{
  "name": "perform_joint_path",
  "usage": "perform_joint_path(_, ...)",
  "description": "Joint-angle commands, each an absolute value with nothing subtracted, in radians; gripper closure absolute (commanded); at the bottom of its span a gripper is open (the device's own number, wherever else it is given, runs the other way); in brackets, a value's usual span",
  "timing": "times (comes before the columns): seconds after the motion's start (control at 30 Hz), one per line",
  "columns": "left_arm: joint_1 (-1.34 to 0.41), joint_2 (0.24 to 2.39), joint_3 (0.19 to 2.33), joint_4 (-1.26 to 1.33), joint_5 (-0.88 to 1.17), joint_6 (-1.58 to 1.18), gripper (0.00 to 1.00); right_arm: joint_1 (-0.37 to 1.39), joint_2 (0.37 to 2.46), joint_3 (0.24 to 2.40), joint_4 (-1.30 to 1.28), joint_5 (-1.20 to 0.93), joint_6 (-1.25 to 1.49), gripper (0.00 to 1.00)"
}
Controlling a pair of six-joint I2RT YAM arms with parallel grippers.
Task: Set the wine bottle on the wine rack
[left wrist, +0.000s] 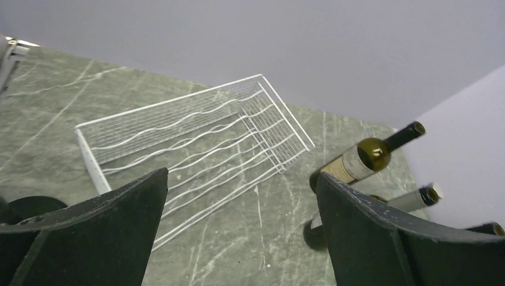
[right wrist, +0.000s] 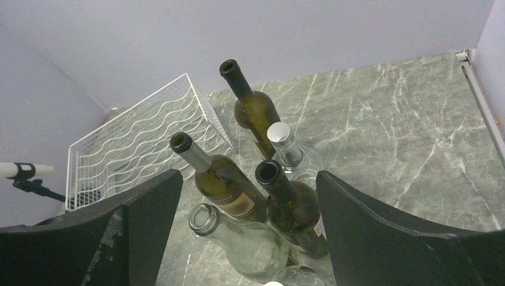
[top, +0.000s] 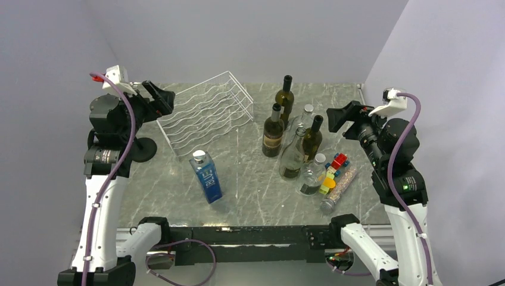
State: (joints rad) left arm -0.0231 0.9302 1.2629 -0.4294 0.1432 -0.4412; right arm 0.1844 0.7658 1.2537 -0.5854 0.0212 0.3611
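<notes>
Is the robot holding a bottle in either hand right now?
No, nothing is held. The left gripper and the right gripper are both open and empty; the bottles stand on the table.

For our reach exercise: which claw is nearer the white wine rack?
Left. The left claw hovers just left of the wine rack; the right claw hangs past the bottles, to its right.

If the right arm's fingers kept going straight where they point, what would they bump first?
Probably the dark open-necked wine bottle, standing dead ahead between the right gripper's open fingers. Depth is unclear; the clear empty bottle beside it might be hit first.
</notes>
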Motion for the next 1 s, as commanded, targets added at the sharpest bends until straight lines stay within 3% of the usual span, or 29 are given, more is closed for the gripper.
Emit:
perform_joint_path(0.0,-0.02,0.894,1.285,-0.417,0.024,-0.475,0.01,0.183,0.752,1.252,-0.539,0.013,0.36,0.11)
perform_joint_path(0.37,-0.021,0.9,1.282,-0.465,0.003,-0.491,0.01,0.183,0.699,1.215,-0.467,0.012,0.267,0.05)
perform_joint_path(0.53,-0.02,0.876,1.262,-0.441,0.071,-0.445,0.01,0.183,0.677,1.243,-0.434,-0.306,0.241,0.0)
perform_joint_path(0.7,-0.021,0.84,1.246,-0.425,0.09,-0.442,0.01,0.196,0.72,1.244,-0.358,-0.743,0.292,0.04)
perform_joint_path(0.8,-0.021,0.831,1.258,-0.445,0.165,-0.416,0.01,0.282,0.706,1.208,-0.262,-0.838,0.33,0.04)
perform_joint_path(0.97,-0.021,0.814,1.279,-0.472,0.207,-0.41,0.01,0.593,0.791,1.258,-0.293,-0.695,0.261,0.02)
